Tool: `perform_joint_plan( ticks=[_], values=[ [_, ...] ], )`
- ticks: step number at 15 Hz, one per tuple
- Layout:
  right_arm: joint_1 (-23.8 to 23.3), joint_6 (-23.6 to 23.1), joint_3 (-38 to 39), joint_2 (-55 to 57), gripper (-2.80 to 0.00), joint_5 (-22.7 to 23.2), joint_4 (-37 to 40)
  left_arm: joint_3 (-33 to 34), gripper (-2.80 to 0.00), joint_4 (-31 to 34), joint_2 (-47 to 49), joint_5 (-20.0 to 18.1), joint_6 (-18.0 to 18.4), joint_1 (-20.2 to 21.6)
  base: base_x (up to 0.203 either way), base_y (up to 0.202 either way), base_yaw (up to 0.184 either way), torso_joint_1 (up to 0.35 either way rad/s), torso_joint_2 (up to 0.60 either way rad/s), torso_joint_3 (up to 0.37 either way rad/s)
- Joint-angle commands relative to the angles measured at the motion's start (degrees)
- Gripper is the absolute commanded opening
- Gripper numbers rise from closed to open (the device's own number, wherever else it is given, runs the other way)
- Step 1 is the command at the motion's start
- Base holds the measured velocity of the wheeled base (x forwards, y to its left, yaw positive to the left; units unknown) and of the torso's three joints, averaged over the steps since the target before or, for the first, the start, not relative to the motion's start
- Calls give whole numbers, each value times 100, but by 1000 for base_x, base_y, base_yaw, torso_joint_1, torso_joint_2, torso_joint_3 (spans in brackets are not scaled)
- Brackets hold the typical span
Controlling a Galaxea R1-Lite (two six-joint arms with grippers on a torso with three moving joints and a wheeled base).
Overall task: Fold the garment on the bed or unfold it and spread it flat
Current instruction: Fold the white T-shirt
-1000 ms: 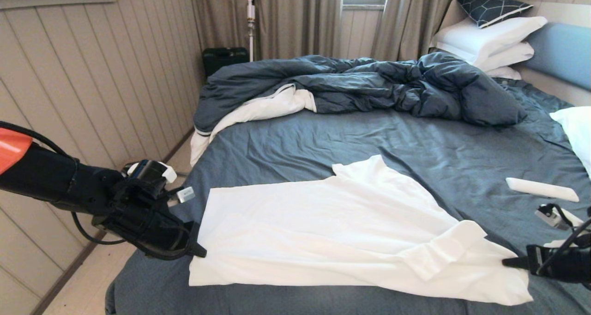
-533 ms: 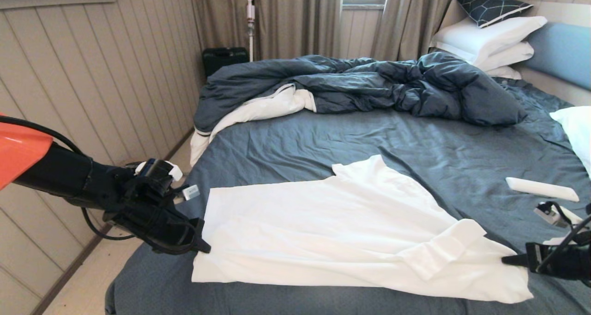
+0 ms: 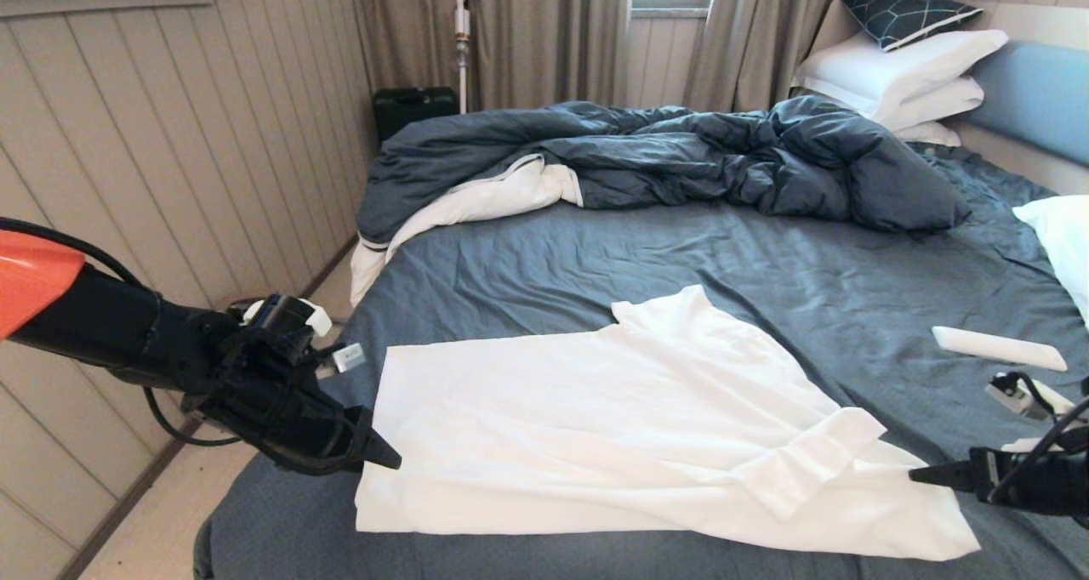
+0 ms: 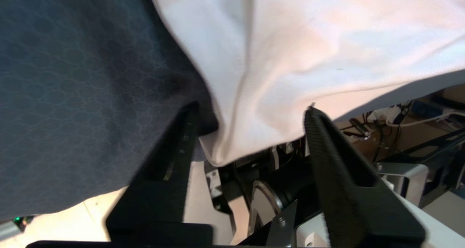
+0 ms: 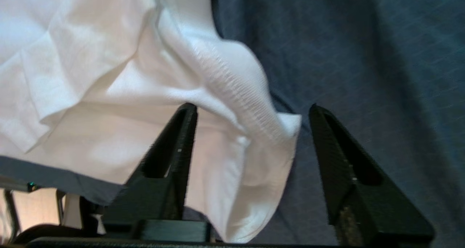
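Both grippers — left (image 3: pixel 387 461) and right (image 3: pixel 917 476) — stand open at opposite ends of the shirt (image 3: pixel 630 427), which lies spread on the bed (image 3: pixel 681 248), apparently just released — next, judge whether flattening remains.

Black left arm (image 3: pixel 128 342) with orange shell, looped black cables and a white tag behind its jaws; both grippers carry matte black, wedge-shaped, ribbed fingers (image 4: pixel 338 168).

We see plain white garment (image 3: pixel 612 427), slate-blue bed (image 3: pixel 698 248), navy geometric-lined cushion (image 3: pixel 906 6), black end effectors.
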Motion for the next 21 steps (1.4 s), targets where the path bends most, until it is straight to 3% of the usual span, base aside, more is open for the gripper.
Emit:
perform_joint_plan(
  ticks=[1, 4, 6, 11, 12, 15, 18, 21],
  values=[
    [-98, -15, -60, -80, 0, 36, 1, -6, 0, 8, -331, -15, -17, 21, 0, 0, 0, 0, 0, 0],
    [-487, -3, -332, -277, 0, 191, 29, -115, 0, 3, -705, 3, -38, 83, 0, 0, 0, 0, 0, 0],
    [-513, 150, -713, -290, 0, 339, 67, -563, 0, 23, -636, 9, -42, 274, 0, 0, 0, 0, 0, 0],
    [301, 1320, -2374, 111, 0, 328, 500, -2509, 0, 450, 301, -20, -74, 661, 0, 0, 0, 0, 0, 0],
    [471, 1423, -2788, 233, -280, 321, 815, -2970, -280, 629, 516, -21, -120, 708, 0, 0, 0, 0, 0, 0],
    [962, 1551, -3782, 755, -280, 315, 1526, -4062, -280, 958, 1155, -139, -201, 897, 0, 0, 0, 0, 0, 0],
    [1428, 1728, -4352, 1200, -280, 261, 1658, -4970, -280, 1047, 1787, -316, -383, 1067, 0, 0, 0, 0, 0, 0],
    [1811, 1984, -4681, 1511, -280, -30, 1642, -5174, -280, 896, 2187, -327, -523, 1222, 0, 0, 0, 0, 0, 0]
  ],
)
